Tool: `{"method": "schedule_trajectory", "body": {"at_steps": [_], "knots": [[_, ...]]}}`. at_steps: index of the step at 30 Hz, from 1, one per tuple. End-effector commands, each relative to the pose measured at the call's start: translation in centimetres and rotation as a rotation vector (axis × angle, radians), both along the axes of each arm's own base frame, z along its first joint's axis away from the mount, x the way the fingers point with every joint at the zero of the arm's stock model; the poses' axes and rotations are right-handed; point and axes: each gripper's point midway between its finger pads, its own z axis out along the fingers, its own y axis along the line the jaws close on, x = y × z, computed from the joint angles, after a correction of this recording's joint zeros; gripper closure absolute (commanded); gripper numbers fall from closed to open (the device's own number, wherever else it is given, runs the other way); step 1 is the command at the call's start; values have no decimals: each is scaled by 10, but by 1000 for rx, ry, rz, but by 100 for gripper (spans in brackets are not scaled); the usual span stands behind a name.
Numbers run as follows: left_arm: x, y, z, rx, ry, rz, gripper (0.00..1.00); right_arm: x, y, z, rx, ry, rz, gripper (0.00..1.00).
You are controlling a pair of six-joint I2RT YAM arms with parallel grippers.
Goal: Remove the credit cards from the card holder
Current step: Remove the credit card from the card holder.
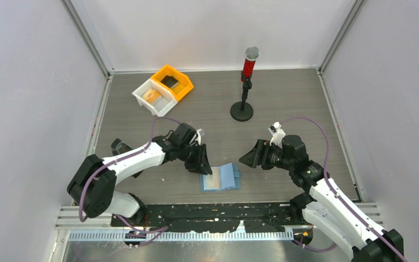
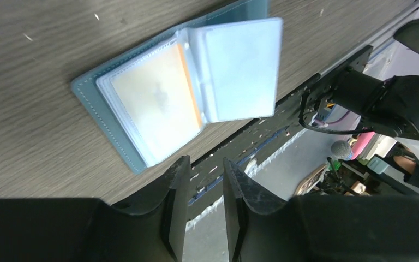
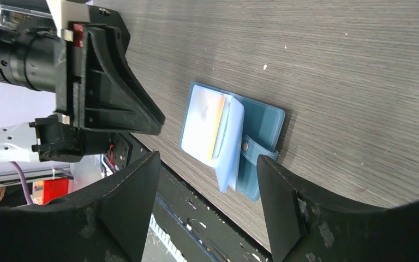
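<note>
Where it lies, the card holder (image 1: pixel 220 177) touches neither arm's fingers (image 2: pixel 177 207).

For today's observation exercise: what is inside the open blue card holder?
An orange-tan card shows through a clear sleeve of the card holder. Whether more cards hide behind the other sleeves cannot be seen.

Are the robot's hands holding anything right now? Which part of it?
Nothing is held. The left gripper and the right gripper are both empty, jaws apart. The open blue card holder lies on the table between them, gripped by neither.
</note>
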Motion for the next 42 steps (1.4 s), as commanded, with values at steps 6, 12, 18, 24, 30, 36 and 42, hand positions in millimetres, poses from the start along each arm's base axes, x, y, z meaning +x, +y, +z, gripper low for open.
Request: {"method": "schedule_trajectory", "body": {"at_steps": [6,12,18,24,30,36,42], "knots": [[5,-22,-5,-66,-51,48,70,-3,15,-5,-50,3,35,27],[11,10,10,14,-168,108,69,-6,44,-3,-151,-9,48,24],[20,56,43,108,-343,228,66,-21,86,-2,-160,14,96,25],[13,75,51,82,-370,268,62,-23,124,-2,-250,-13,167,24],[8,89,30,73,-311,319,62,-13,129,-31,-413,-21,101,22],[8,100,20,31,-270,355,61,-10,130,-60,-515,34,51,22],[8,102,21,30,-273,352,60,-13,139,-85,-570,78,69,22]]}}
